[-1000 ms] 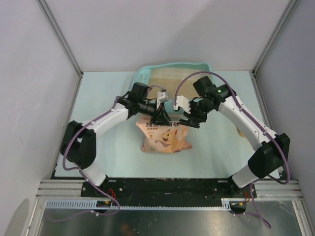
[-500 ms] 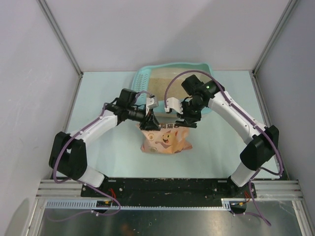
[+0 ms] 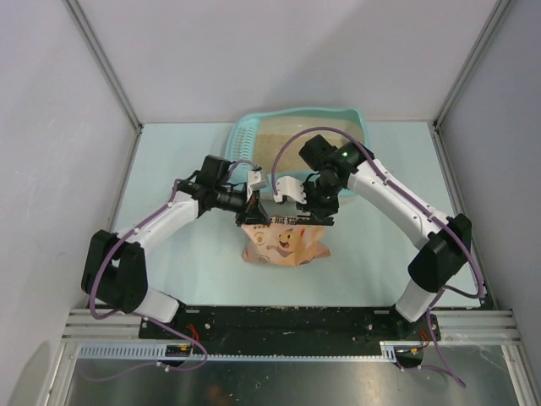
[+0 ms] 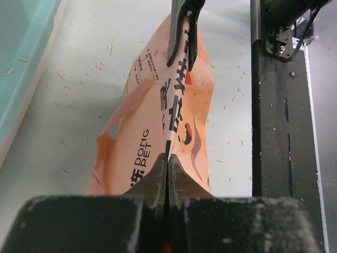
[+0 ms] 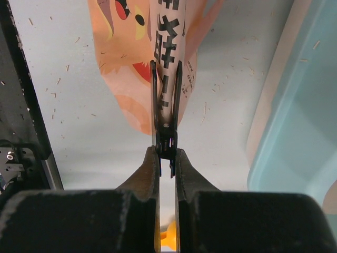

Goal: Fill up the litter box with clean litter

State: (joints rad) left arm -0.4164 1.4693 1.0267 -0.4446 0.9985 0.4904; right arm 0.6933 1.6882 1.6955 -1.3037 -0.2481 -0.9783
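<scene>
The teal litter box (image 3: pixel 246 134) stands at the back of the table, with beige clean litter (image 3: pixel 292 142) lying in it. In front of it a pink-orange bag (image 3: pixel 283 244) is held upright by its top edge. My left gripper (image 3: pixel 259 216) is shut on the left end of that folded top edge (image 4: pixel 167 159). My right gripper (image 3: pixel 308 213) is shut on a black clip (image 5: pixel 166 138) that clamps the right end of the same edge. The left wrist view shows that clip (image 4: pixel 182 29) at the far end of the bag (image 4: pixel 152 121).
The box's wall shows in the left wrist view (image 4: pixel 21 63) and the right wrist view (image 5: pixel 303 126). A black base rail (image 3: pixel 287 320) runs along the near edge. Loose grains dot the table (image 4: pixel 79 79). Something orange (image 5: pixel 169 238) lies under my right fingers.
My left gripper has shut on the bag's top edge. Both arms have moved to the left.
</scene>
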